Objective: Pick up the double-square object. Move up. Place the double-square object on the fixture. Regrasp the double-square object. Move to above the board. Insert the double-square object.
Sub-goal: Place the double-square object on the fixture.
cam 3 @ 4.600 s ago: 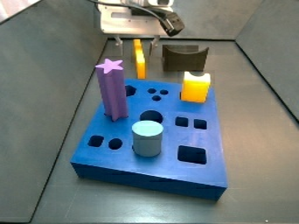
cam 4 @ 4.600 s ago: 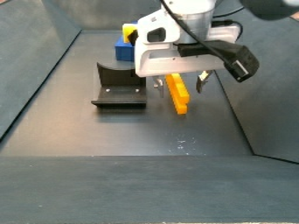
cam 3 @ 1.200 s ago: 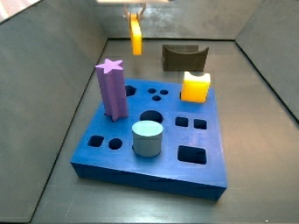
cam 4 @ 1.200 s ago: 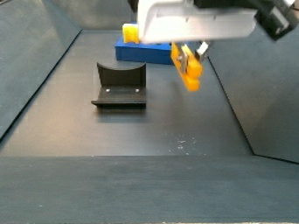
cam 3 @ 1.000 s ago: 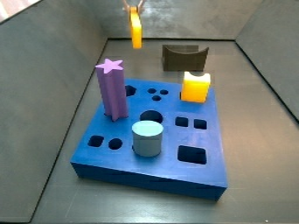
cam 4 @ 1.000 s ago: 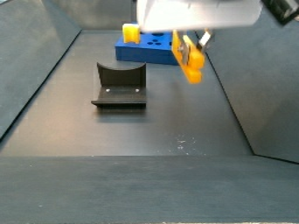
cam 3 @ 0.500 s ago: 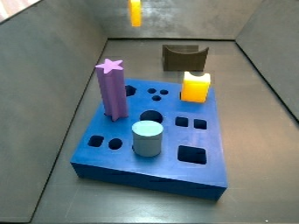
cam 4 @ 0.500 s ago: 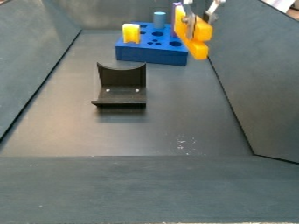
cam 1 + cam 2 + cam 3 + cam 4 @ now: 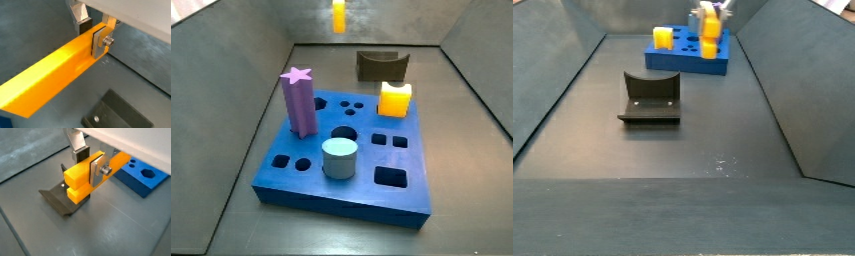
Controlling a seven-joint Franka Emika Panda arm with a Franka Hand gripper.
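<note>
My gripper [image 9: 90,162] is shut on the double-square object [image 9: 83,178], an orange-yellow two-bar peg. One silver finger [image 9: 99,170] presses its side and the other finger [image 9: 81,154] is behind it. Both wrist views show this grip; the peg [image 9: 60,67] runs long past the gripper [image 9: 92,31]. In both side views the peg hangs high in the air [image 9: 338,17] [image 9: 710,30], with the gripper mostly cut off above. The dark fixture [image 9: 381,65] [image 9: 649,97] stands on the floor below; it also shows in a wrist view [image 9: 59,201]. The blue board [image 9: 358,185] [image 9: 687,60] lies beyond it.
On the board stand a purple star-topped post [image 9: 299,100], a stubby yellow block [image 9: 394,98] and a pale blue cylinder [image 9: 338,158]. Grey sloped walls [image 9: 238,90] enclose the floor on both sides. The fixture's base plate [image 9: 117,112] shows in a wrist view.
The gripper has lifted the peg from the floor high into the air and shifted it sideways toward a spot above the fixture. The grip has closed on the peg.
</note>
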